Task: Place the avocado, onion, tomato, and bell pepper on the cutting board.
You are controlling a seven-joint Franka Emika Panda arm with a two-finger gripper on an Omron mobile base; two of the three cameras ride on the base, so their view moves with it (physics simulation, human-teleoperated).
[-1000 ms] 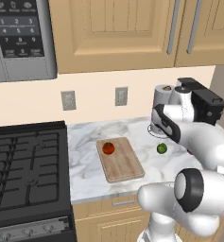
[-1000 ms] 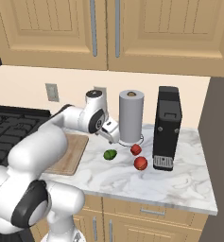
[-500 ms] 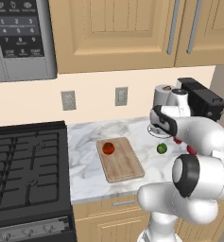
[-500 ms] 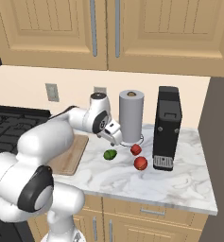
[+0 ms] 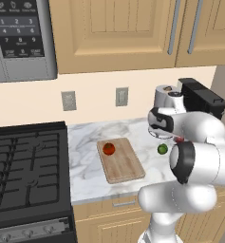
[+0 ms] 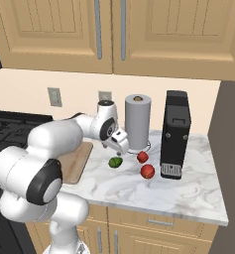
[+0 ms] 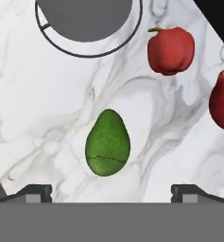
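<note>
Hand lined up over avocado, pick not yet made.
Hand hovers released, fingers wide, above the avocado, which lies on the marble surface between cutting board and two red vegetables; one red item sits on the board. Next: descend, straddle avocado, clench.

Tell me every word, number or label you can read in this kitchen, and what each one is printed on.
Microwave keypad: rows of white buttons with small markings, too blurred to read.
Black coffee machine: no text that can be made out.
Paper towel roll, cabinets, wall outlets: no writing visible.
</note>
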